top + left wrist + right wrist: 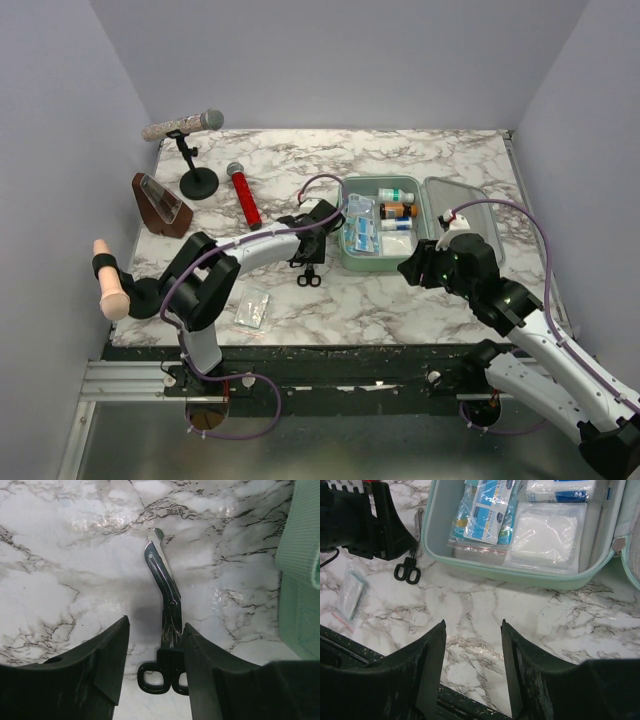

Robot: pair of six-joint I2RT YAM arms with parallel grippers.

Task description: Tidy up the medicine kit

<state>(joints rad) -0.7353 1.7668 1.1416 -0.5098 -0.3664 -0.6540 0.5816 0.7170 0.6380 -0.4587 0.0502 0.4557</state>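
The mint-green medicine kit point(380, 265) lies open at the middle right of the table, its lid point(462, 215) folded out to the right. Inside are small bottles point(396, 203), blue packets point(485, 515) and white gauze point(545, 535). Black-handled scissors point(162, 580) lie flat on the marble just left of the kit. My left gripper point(155, 625) stands open over their handles, and its right finger point(200, 660) is close against them. My right gripper point(472, 625) is open and empty above bare marble in front of the kit's near wall point(530, 577).
A small clear packet point(251, 309) lies near the front edge, left of the scissors point(309, 275). A red microphone point(244, 195), a microphone on a black stand point(190, 150) and a brown wedge point(160, 203) stand at the back left. A pale handle point(108, 280) sticks up at the left edge.
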